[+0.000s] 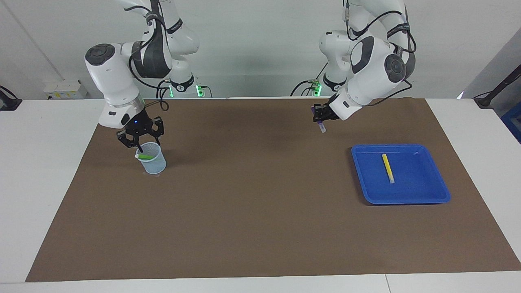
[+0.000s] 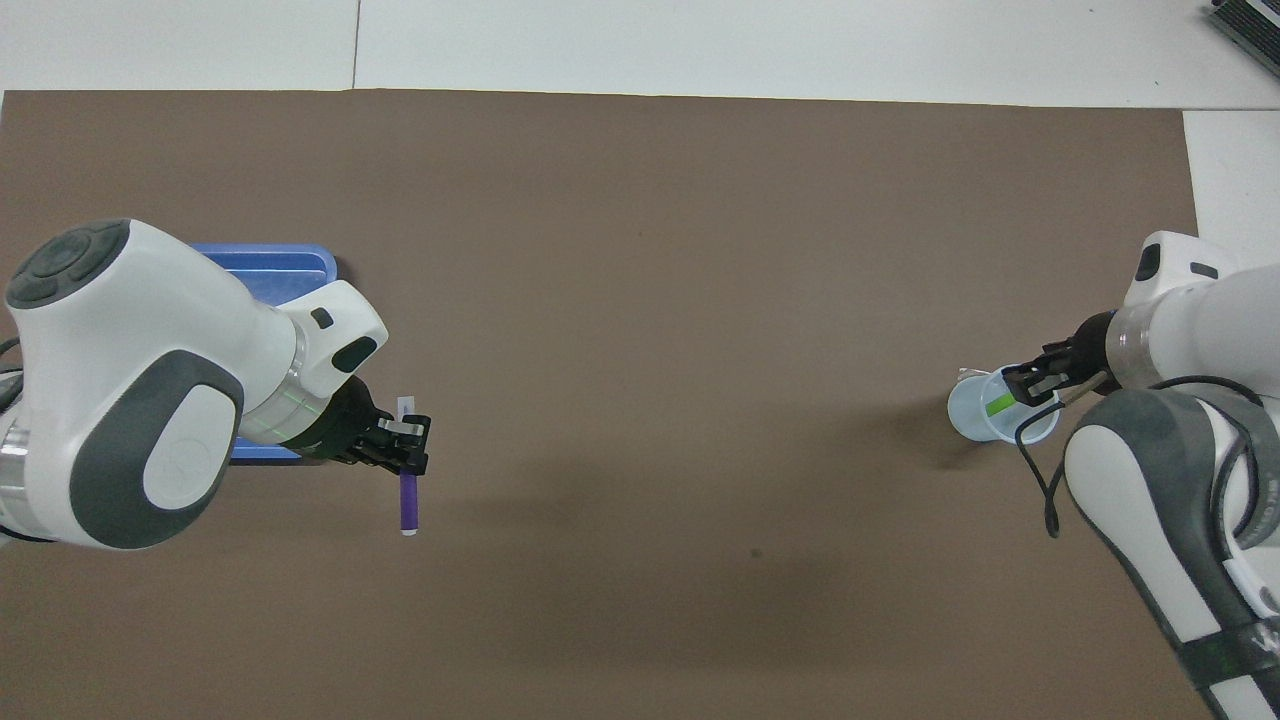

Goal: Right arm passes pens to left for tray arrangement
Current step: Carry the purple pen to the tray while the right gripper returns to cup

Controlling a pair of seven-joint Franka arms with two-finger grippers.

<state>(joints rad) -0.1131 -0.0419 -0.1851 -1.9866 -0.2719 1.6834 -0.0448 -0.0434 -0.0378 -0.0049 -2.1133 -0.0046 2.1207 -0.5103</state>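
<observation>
The right gripper (image 1: 142, 143) hangs with its fingers dipped into the mouth of a small pale blue cup (image 1: 152, 162), either side of the slim green marker pen (image 1: 145, 156) that leans there with its pale end up by the rim. The fingers have not pinched the green pen yet; they look partly drawn in around it. The cup stands on the brown mat (image 1: 252, 195) toward the right arm's end of the tabletop.

The left gripper (image 1: 320, 116) has its fingers pressed together on a slim purple marker pen (image 1: 321, 123), gripped near its middle (the pale end points down and toward the tray). It hangs over bare mat, not over the shallow bright blue plastic tray (image 1: 423, 196), which lies just beside it, farther from the robots and toward the left arm's end. In the tray a slim yellow marker pen (image 1: 388, 167) already lies flat, its long axis running away from the robots.

The coming placement appears to turn on that offset: the purple pen must travel outward over the rim, then tip flat, probably parallel to the yellow one. The left arm is the nearer to the tray.
</observation>
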